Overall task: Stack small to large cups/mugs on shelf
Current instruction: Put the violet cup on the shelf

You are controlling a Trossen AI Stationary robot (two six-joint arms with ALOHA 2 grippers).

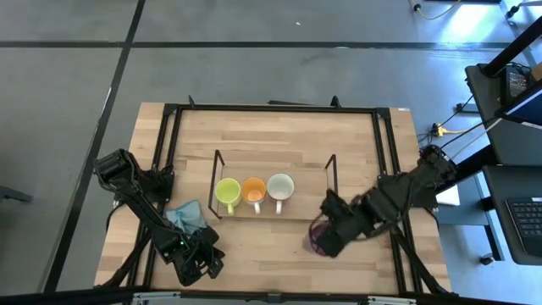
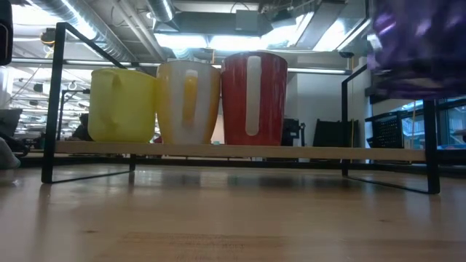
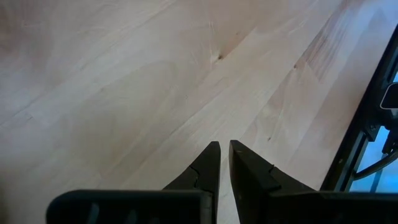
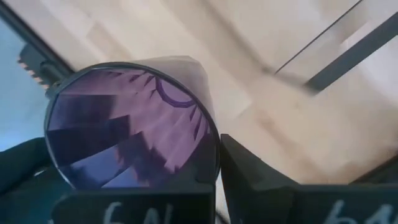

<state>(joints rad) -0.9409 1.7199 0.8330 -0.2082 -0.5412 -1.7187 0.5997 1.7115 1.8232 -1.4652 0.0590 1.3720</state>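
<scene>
right gripper (image 1: 326, 240) at lower right of the high view, clamped on the dark purple cup (image 1: 315, 241), just off the shelf's (image 1: 273, 211) lower right corner; most of the cup is hidden under the arm. in the low view the cup (image 2: 419, 47) is blurred and cut off at upper right, clear of the wood. on the shelf, a row: yellow-green mug (image 1: 226, 191), orange mug (image 1: 253, 190), white mug (image 1: 280, 186). left gripper (image 1: 200, 264) lower left, fingers (image 3: 208, 163) nearly together, holding nothing, beside the light blue cloth (image 1: 188, 217).
</scene>
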